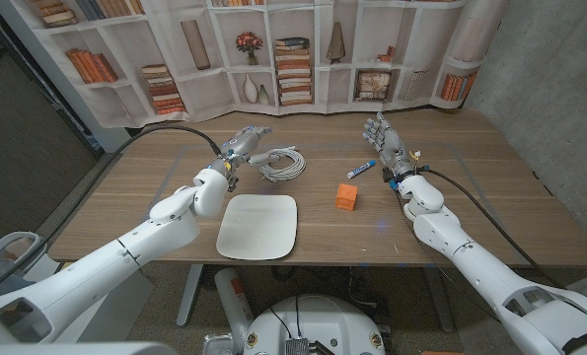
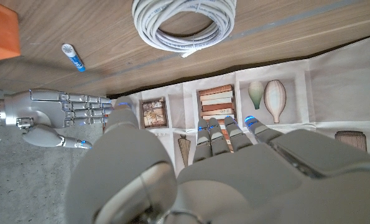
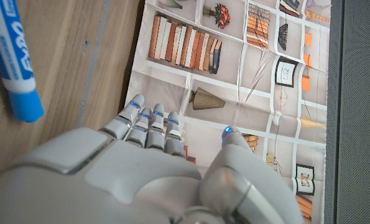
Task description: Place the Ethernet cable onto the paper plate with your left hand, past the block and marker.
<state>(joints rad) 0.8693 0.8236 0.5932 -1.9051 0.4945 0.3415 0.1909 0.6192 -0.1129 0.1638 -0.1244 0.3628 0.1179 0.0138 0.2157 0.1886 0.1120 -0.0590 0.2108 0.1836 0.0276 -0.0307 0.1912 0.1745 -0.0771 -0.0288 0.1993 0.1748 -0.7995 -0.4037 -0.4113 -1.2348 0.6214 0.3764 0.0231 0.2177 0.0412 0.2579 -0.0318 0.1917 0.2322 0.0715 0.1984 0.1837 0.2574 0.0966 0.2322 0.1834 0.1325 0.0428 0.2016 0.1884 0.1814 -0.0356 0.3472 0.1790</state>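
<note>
Left robot hand (image 1: 246, 144) spread, empty, beside Ethernet cable (image 1: 283, 164); loose coil likely unravels if pinched shallow, dragging short of paper plate (image 1: 258, 227).

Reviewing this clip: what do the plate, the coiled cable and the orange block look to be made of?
Plate: likely paper or pulp, matte off-white with a soft raised rim and rounded corners. Ethernet cable: pale grey plastic jacket, smooth with a slight sheen, wound in a loose coil. Block: flat uniform orange; could be foam, wood or plastic, the surface is too small to tell.
</note>
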